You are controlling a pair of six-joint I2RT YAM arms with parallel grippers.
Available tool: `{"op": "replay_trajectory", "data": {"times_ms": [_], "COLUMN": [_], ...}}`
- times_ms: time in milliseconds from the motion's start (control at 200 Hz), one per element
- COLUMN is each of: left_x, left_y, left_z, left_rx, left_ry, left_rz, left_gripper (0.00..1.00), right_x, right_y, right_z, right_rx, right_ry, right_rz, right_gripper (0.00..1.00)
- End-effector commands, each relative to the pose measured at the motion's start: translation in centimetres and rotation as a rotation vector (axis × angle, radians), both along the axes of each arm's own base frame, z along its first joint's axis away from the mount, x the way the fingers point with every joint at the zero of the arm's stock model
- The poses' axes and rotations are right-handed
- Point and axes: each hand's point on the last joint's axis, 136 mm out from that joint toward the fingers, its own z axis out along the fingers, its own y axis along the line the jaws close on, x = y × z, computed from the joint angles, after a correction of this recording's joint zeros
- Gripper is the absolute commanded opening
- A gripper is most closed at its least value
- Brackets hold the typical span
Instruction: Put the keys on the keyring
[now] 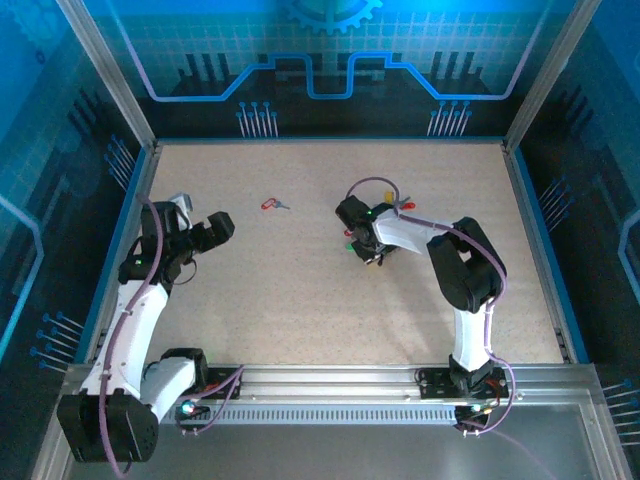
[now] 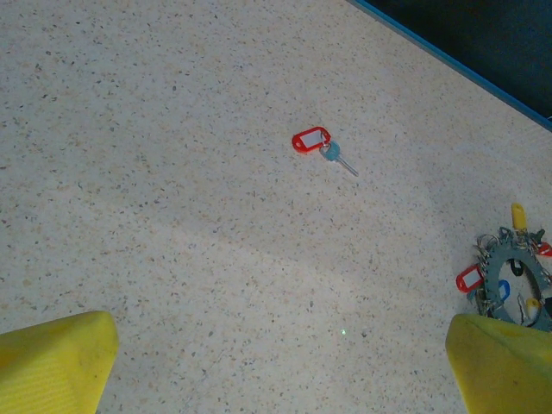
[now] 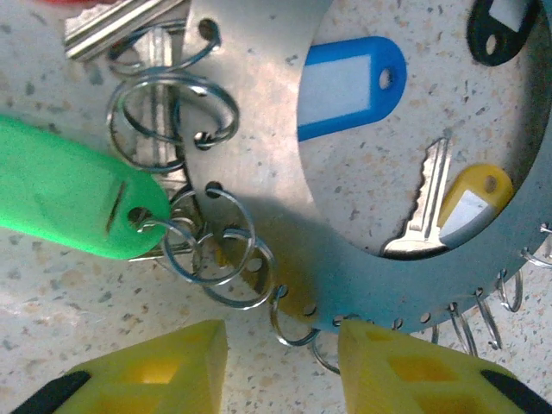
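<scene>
Speckled table [image 1: 300, 320] seen from above, one arm at each side.

Toward the back, left of centre: a single loose key [image 1: 275, 205] with a red tag [image 2: 311, 141]. Lies flat, well apart from both arms. Bends where the tag meets the key. In the left wrist view, tag at upper left and blade pointing lower right, toward the keyring [image 2: 511, 278]. Probably light, stiff and thin, hugging the table, so likely awkward to get under. Looks easier to take by the thicker plastic tag or across the key's head than by the blade.

Keyring under the right arm, right of centre. Up close, a flat grey metal band with holes punched along its rim. Small split rings [image 3: 177, 108] threaded through the holes, carrying more keys [image 3: 424, 203] with a green tag [image 3: 60, 194], a blue tag [image 3: 349, 78] and a yellow tag [image 3: 470, 203]. Judged rigid, smooth and apt to slide. Best held by a bare stretch of the band.

Left gripper [image 2: 285, 362]: hovering, yellow fingers spread wide, holding nothing.

Right gripper [image 3: 280, 358]: low at the keyring's rim, fingers partly apart, with bare table and one split ring in the gap. Nothing visibly pinched.
</scene>
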Motion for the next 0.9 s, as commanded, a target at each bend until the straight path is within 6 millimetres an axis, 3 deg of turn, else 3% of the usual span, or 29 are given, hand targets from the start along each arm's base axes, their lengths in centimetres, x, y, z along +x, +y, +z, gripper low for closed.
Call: {"op": "replay_trajectory", "data": {"times_ms": [0, 280, 450, 895], "left_x": [-0.2, -0.2, -0.2, -0.2], "left_y": [0.0, 0.1, 0.1, 0.3], "left_z": [0.5, 0.6, 0.5, 0.4], "left_rx": [-0.002, 0.001, 0.001, 0.010], "left_ry": [-0.016, -0.016, -0.015, -0.012], "left_rz": [0.003, 0.004, 0.007, 0.013], "left_gripper": [0.99, 0.99, 0.99, 0.99], "right_x": [-0.3, 0.2, 0.2, 0.5], "right_y": [0.0, -0.9, -0.9, -0.3], "right_z": [-0.3, -0.4, -0.2, 0.5], "right_rx": [-0.042, -0.118, -0.113, -0.055], "right_ry": [0.016, 0.007, -0.002, -0.024], "right_rz": [0.019, 0.009, 0.008, 0.020], "right_gripper": [0.36, 0.32, 0.20, 0.08]}}
